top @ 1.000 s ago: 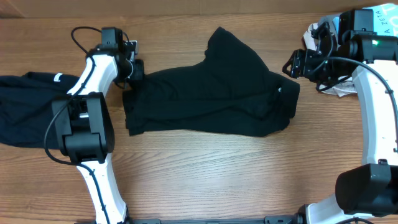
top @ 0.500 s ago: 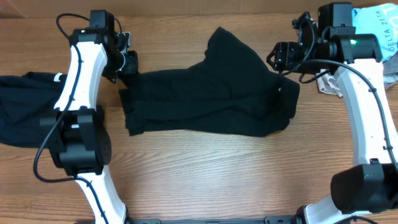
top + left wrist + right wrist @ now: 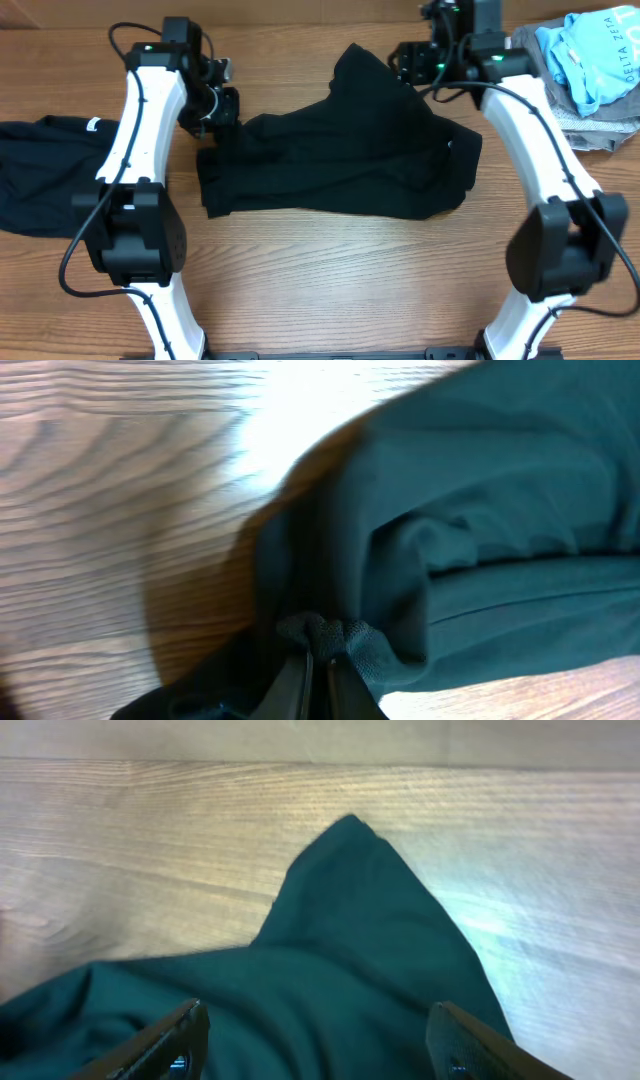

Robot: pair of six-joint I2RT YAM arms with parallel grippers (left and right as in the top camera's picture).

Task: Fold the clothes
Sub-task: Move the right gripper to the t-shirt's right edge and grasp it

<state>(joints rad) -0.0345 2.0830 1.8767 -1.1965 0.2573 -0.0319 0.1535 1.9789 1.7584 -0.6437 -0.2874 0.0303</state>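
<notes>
Left gripper (image 3: 320,652) clamped tight on a bunched edge of the black T-shirt (image 3: 340,160), which lies crumpled in the middle of the wooden table (image 3: 320,280). Right gripper (image 3: 320,1045) spread wide, holding nothing, over the shirt's far peak; second black T-shirt (image 3: 40,180) heaped at left edge

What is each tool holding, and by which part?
The left tool is shut on a bunched edge of the limp black fabric T-shirt in the middle. The right tool is open and holds nothing.
</notes>
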